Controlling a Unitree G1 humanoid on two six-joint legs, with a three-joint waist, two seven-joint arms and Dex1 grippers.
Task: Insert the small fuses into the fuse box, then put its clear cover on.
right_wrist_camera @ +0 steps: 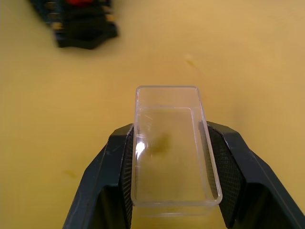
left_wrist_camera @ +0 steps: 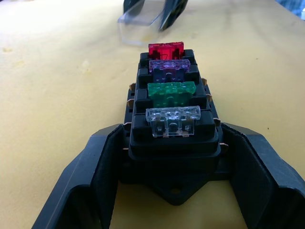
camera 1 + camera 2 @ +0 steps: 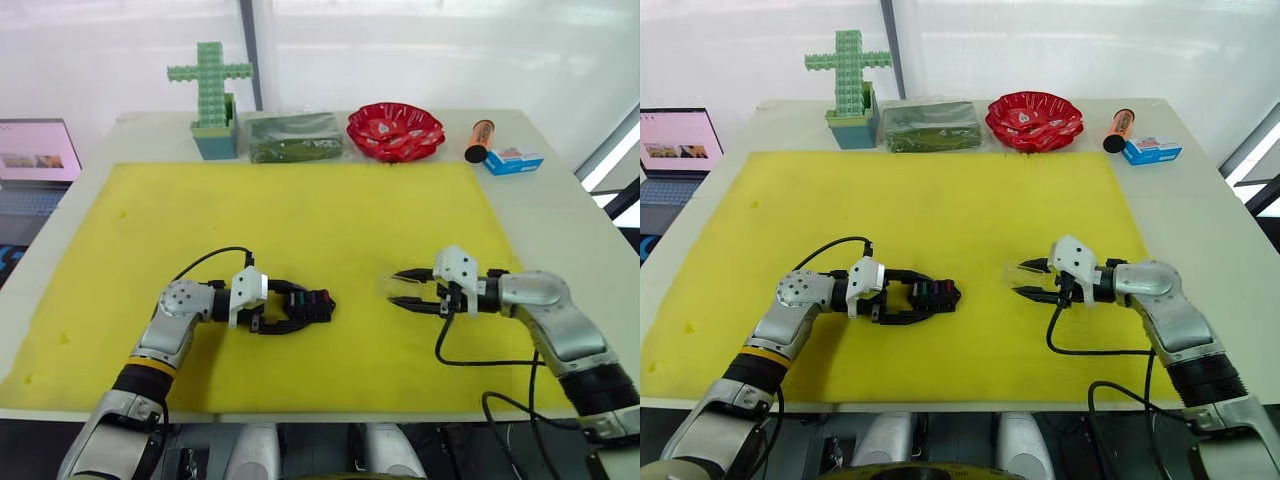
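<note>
The black fuse box [image 2: 174, 148] rests on the yellow mat, and my left gripper [image 3: 300, 308] is shut on its sides. Four small fuses stand in a row in its top slots: red [image 2: 166, 49], purplish [image 2: 169, 69], green [image 2: 171, 93] and clear [image 2: 172, 119]. A short way to the right, my right gripper [image 1: 169, 129] is shut on the clear cover [image 1: 171, 148], which lies lengthwise between the fingers, low over the mat. The cover [image 3: 400, 288] points toward the fuse box with a gap between them.
The yellow mat [image 3: 300, 210] covers most of the white table. Along the back stand a green block cross in a teal holder [image 3: 212, 90], a dark green box [image 3: 293, 135], a red bowl [image 3: 395, 130], an orange cylinder [image 3: 479, 140] and a small blue box [image 3: 512, 160]. A laptop [image 3: 35, 155] sits far left.
</note>
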